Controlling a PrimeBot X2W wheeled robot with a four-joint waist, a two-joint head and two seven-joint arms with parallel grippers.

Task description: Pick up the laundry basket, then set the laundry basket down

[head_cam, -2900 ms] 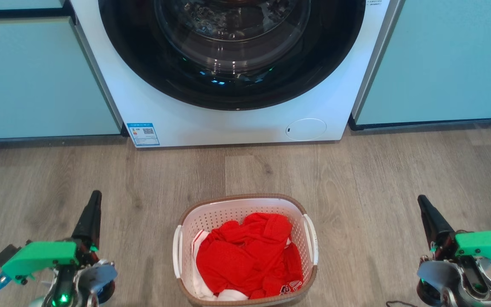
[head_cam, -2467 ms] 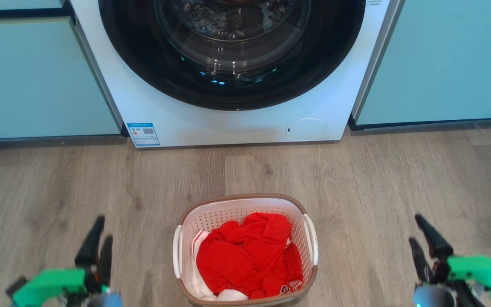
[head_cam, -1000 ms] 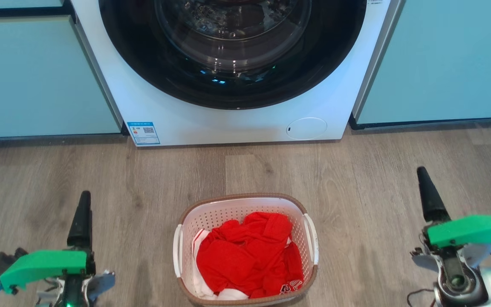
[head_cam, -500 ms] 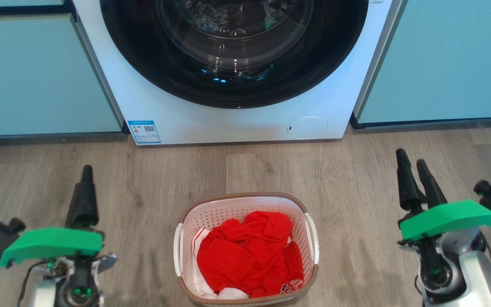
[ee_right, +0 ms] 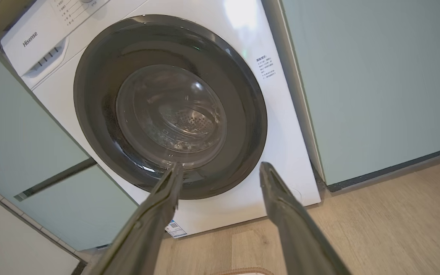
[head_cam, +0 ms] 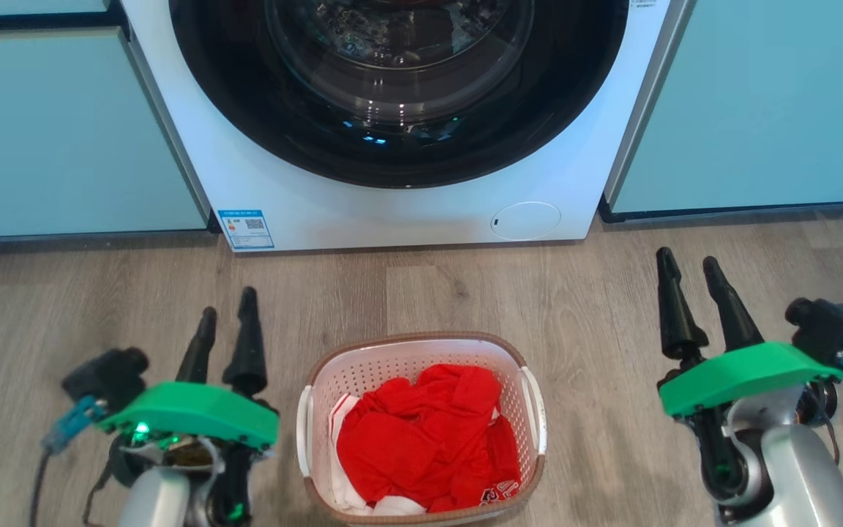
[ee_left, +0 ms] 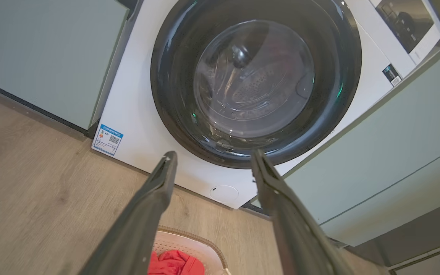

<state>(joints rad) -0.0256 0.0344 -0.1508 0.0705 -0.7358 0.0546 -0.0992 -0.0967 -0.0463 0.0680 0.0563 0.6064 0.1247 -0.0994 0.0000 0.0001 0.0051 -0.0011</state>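
Observation:
The laundry basket (head_cam: 421, 338), white with perforated walls and a brown rim, stands on the floor at the bottom centre of the head view, with red and white clothes (head_cam: 429, 439) inside. My left gripper (head_cam: 228, 301) hovers open just left of it, apart from its left handle (head_cam: 305, 432). Farther off on the other side, my right gripper (head_cam: 686, 258) is open and empty. Between the spread fingers of the left gripper (ee_left: 215, 153) in the left wrist view, the basket's far rim (ee_left: 197, 237) shows low down. The right gripper (ee_right: 222, 165) faces the washer.
A white front-loading washing machine (head_cam: 407, 212) with its dark round door shut stands right behind the basket. Pale green cabinets flank it on the left (head_cam: 63, 132) and on the right (head_cam: 758, 110). Wood-look floor (head_cam: 465, 285) lies between basket and washer.
My left gripper has swung right, close to the basket's left side, and turned so both fingers show. The right gripper has risen and edged inward. The basket has not moved.

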